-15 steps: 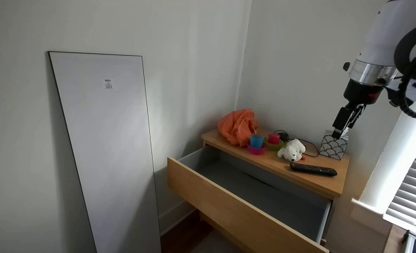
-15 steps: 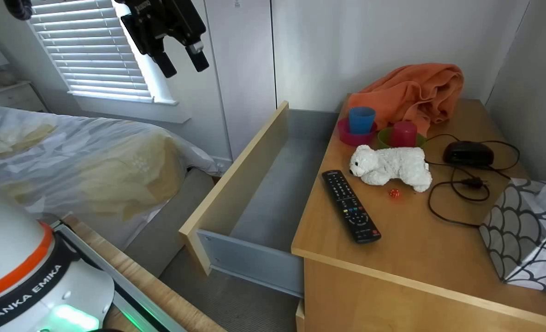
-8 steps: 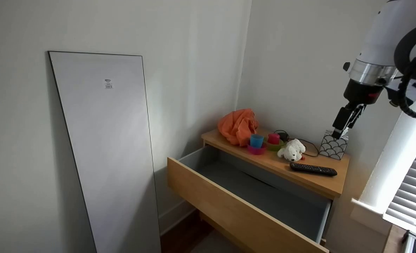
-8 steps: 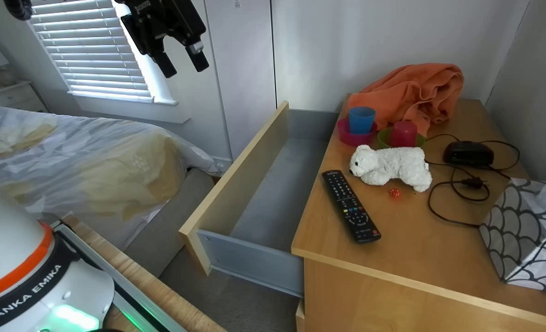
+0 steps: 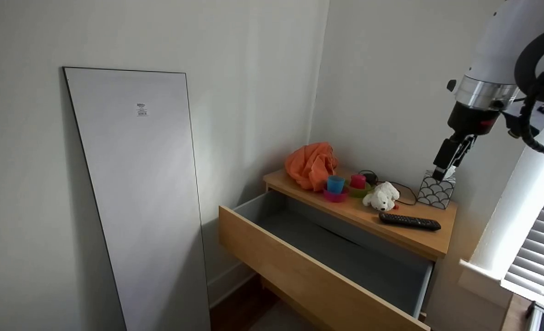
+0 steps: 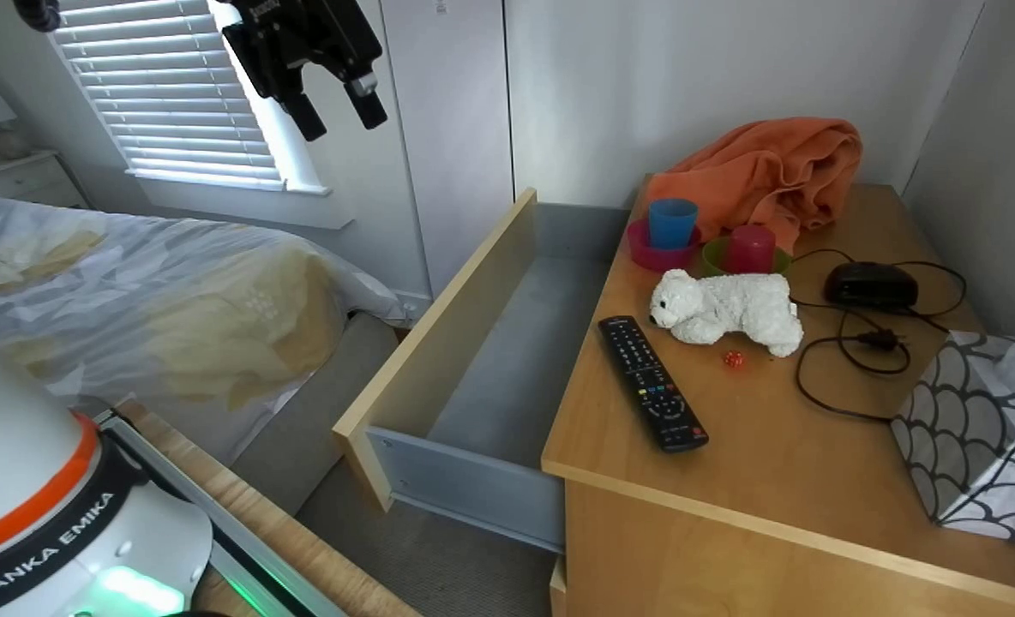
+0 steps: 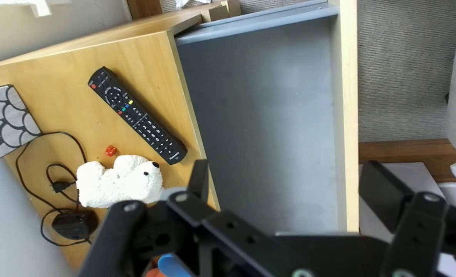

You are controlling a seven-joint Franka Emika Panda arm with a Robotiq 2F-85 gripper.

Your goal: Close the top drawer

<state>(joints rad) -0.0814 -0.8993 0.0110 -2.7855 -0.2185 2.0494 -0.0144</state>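
Jaws spread wide, the gripper [image 6: 337,116] hangs in mid-air at the end of the arm [image 5: 497,55], apart from everything around it as far as I can see. Of what stands about the room, the bed [image 6: 173,317] looks biggest, pale with a yellowish flower pattern. Next comes the dresser [image 6: 773,437], light wood, and near it a tall grey-white panel [image 5: 134,193] leaning against the wall [image 5: 263,115]. Jutting out from under the dresser's top is the top drawer [image 5: 295,271], drawn well open, its tan front and grey floor in plain sight; in the wrist view that front's edge shows between the two fingers [image 7: 200,179].

On top of the dresser, a rumpled orange cloth [image 6: 773,171] is heaped by the wall, and a box [image 6: 957,428] with a scalloped pattern stands toward the opposite end. A white plush animal [image 6: 730,313] lies out in front, with a black remote control [image 6: 653,386] just beside it, set slantwise near the edge over the open drawer. Farther back sits a corded black device [image 6: 870,287]. A pink bowl [image 6: 638,247] has a blue cup [image 6: 673,224] standing in it, and a green bowl [image 6: 713,257] beside it holds a red cup [image 6: 750,248]. Smallest of all, a red die [image 6: 734,359] rests by the plush animal.
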